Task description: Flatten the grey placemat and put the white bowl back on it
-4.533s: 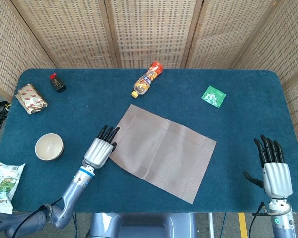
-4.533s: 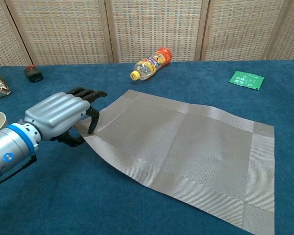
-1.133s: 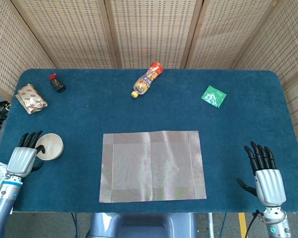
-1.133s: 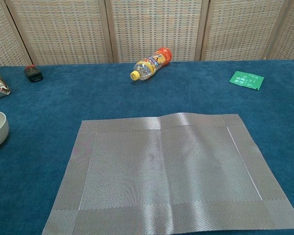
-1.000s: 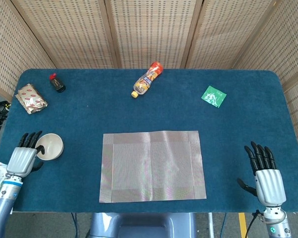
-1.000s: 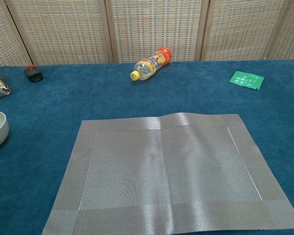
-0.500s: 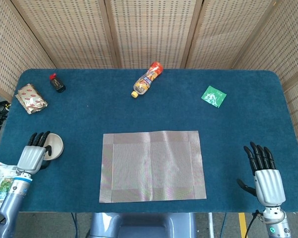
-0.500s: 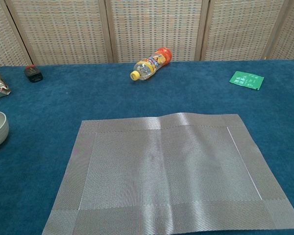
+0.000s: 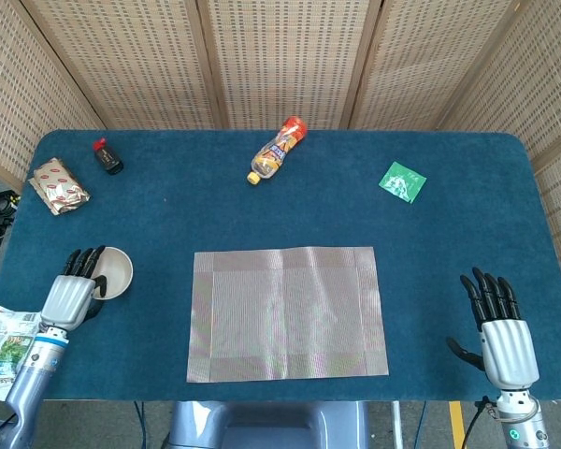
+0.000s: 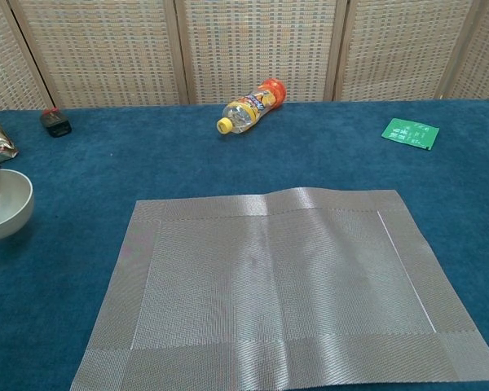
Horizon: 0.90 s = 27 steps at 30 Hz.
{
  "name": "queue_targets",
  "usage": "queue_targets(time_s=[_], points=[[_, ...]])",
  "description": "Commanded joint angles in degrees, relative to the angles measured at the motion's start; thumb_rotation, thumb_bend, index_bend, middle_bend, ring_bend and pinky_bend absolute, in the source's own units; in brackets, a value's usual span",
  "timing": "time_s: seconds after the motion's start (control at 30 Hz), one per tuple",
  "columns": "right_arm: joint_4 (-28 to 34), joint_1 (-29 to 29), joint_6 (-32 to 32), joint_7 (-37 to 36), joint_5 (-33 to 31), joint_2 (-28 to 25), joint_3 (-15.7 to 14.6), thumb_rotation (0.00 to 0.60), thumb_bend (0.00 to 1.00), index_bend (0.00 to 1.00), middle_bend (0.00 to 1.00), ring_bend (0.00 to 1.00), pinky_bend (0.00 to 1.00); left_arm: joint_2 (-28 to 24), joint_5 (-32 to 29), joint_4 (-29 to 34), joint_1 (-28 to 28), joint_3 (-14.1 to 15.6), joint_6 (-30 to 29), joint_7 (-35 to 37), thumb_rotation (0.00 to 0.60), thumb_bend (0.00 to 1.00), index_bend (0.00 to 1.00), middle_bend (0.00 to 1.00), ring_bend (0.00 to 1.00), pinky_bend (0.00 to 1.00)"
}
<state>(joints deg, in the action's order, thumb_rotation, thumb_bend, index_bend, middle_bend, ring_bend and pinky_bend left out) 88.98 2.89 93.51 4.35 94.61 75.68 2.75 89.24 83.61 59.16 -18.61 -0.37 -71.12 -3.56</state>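
The grey placemat [image 9: 288, 313] lies spread out square at the table's front middle, with a slight ripple along its far edge [image 10: 289, 198]. Left of it, the white bowl [image 9: 116, 271] is in my left hand [image 9: 69, 296], whose fingers reach over its left rim. In the chest view the bowl [image 10: 5, 204] shows at the left edge, clear of the mat, and the hand is almost entirely out of frame. My right hand [image 9: 503, 325] hovers at the front right with its fingers straight and apart, holding nothing.
A yellow-capped bottle [image 9: 278, 150] lies on its side at the back middle. A green packet [image 9: 402, 181] is at the back right. A small black object [image 9: 107, 156] and a foil snack pack [image 9: 58, 184] sit at the back left. A printed bag [image 9: 5, 341] hangs at the front left edge.
The placemat went from skewed to straight and flat. My left hand left it, reached the bowl and has shifted the bowl a little to the right. The right hand has barely moved.
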Motion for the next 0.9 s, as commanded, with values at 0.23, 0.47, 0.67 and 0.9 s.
queue_targets(time_s=[0.23, 0.47, 0.67, 0.9], points=[[0.2, 0.0, -0.1, -0.2, -0.2, -0.2, 0.1, 0.6, 0.17, 0.06, 0.0, 0.0, 0.0, -1.9, 4.8, 12.8, -3.0, -0.7, -2.4, -7.1, 0.6, 0.59, 0.7, 0.0, 0.0, 0.0], [0.3, 0.0, -0.1, -1.2, -0.4, -0.6, 0.2, 0.6, 0.17, 0.06, 0.0, 0.0, 0.0, -0.3, 7.1, 27.4, -7.1, -1.8, 0.6, -18.1, 0.6, 0.59, 0.69, 0.0, 0.0, 0.0], [0.5, 0.0, -0.2, -2.0, -0.5, -1.1, 0.3, 0.6, 0.17, 0.06, 0.0, 0.0, 0.0, 3.8, 5.9, 34.2, -9.9, -1.8, 5.7, -26.1, 0.6, 0.59, 0.69, 0.0, 0.0, 0.0], [1.2, -0.3, 0.2, -3.8, -1.1, -2.1, 0.6, 0.6, 0.17, 0.06, 0.0, 0.0, 0.0, 10.8, 0.1, 36.2, -12.9, -3.4, 11.5, -36.4, 0.6, 0.58, 0.67, 0.0, 0.0, 0.0]])
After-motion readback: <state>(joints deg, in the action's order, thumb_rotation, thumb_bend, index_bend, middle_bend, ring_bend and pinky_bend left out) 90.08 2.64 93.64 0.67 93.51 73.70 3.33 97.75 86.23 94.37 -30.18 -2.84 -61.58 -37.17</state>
